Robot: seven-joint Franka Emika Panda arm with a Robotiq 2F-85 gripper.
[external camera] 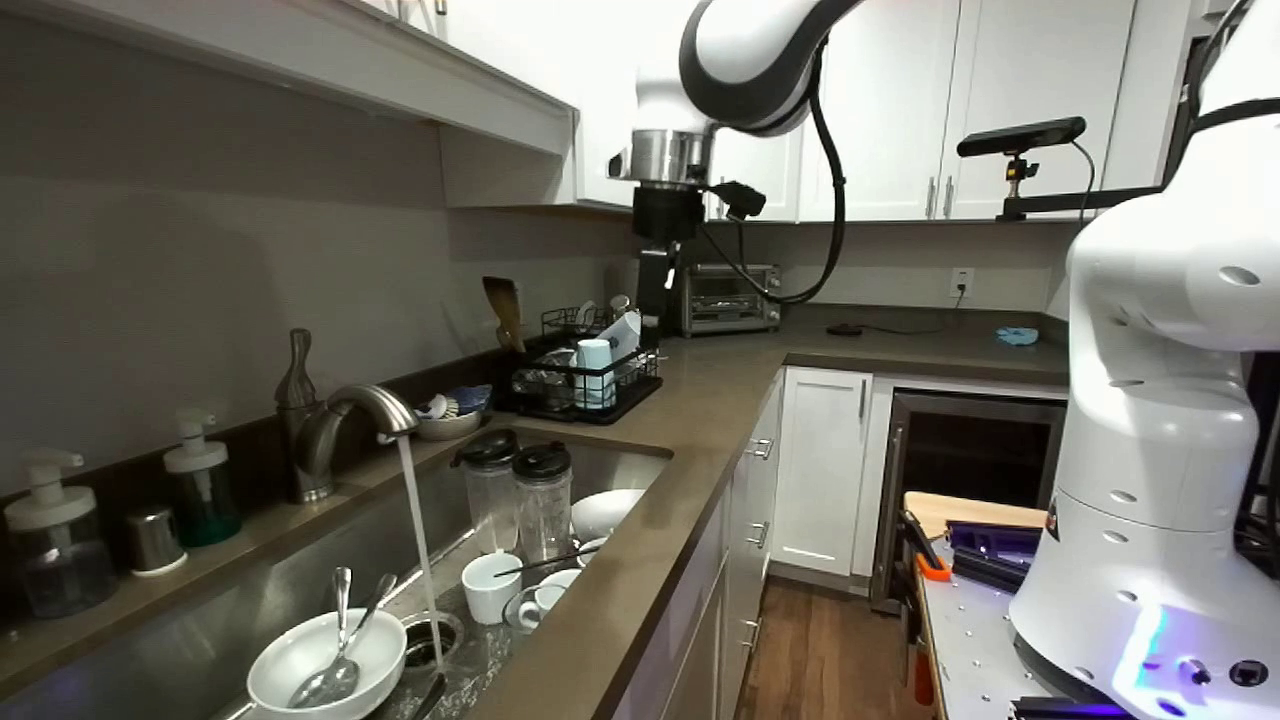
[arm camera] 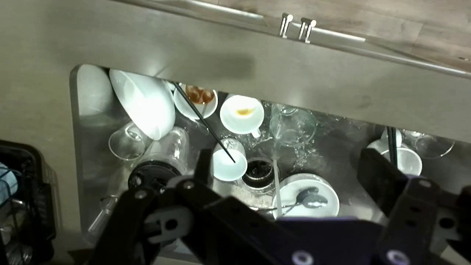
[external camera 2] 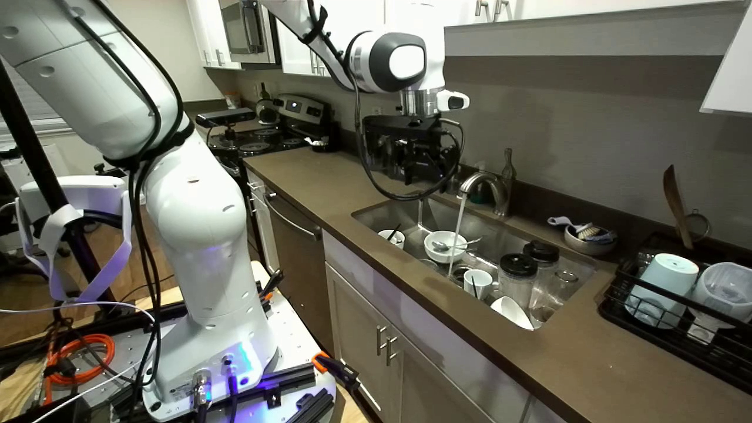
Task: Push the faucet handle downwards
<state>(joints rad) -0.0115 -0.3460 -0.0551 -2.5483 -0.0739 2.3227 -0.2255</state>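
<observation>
The faucet handle (external camera: pixel 298 365) is a slim metal lever pointing up from the body of the curved steel faucet (external camera: pixel 365 405). The handle (external camera 2: pixel 508 164) and faucet (external camera 2: pixel 483 179) also show in an exterior view. Water runs from the spout into the sink (external camera: pixel 620 462). My gripper (external camera: pixel 652 315) hangs pointing down above the sink area, higher than the faucet and apart from the handle. In the wrist view my gripper (arm camera: pixel 286 158) is open, with nothing between its fingers. The faucet handle is not visible in the wrist view; the water stream (arm camera: pixel 276 184) is.
The sink holds white bowls (external camera: pixel 270 665), mugs (external camera: pixel 490 590) and lidded clear bottles (external camera: pixel 545 500). Soap dispensers (external camera: pixel 60 550) stand beside the faucet against the wall. A black dish rack (external camera: pixel 630 400) stands beyond the sink. Upper cabinets (external camera: pixel 330 60) overhang the wall side.
</observation>
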